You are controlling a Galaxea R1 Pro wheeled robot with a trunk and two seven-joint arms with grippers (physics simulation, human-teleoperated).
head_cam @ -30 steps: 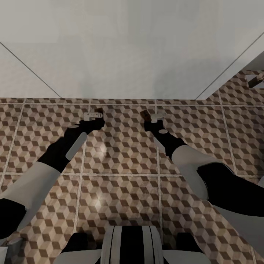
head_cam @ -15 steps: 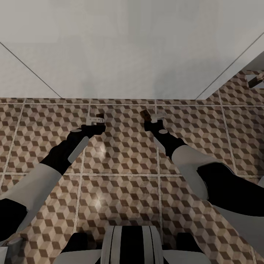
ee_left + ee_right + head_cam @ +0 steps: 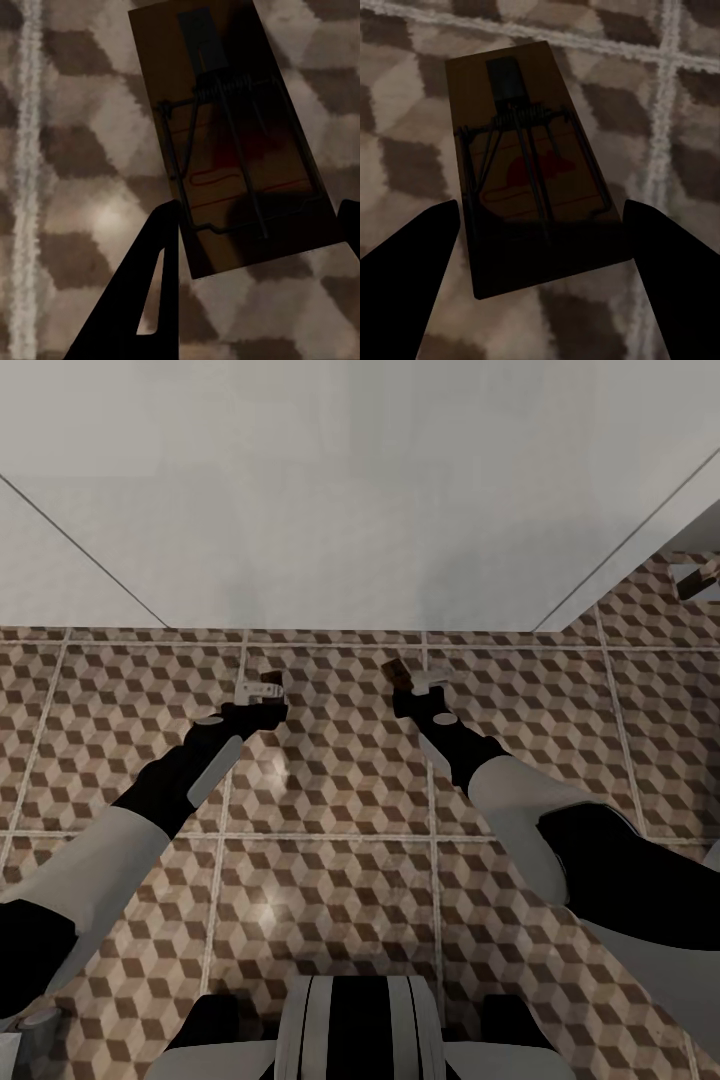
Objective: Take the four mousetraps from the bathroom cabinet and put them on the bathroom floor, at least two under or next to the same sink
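Tools are holding one trap each: left tool (image 3: 262, 686) gripping left mousetrap (image 3: 229, 142), right tool (image 3: 412, 682) gripping right mousetrap (image 3: 536, 161). Lowering flat onto bathroom floor (image 3: 330, 780) before releasing is advisable.

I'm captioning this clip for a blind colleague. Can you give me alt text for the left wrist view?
A brown wooden mousetrap with a dark wire spring lies between the left gripper's two dark fingers, seen from above against cube-patterned floor tiles.
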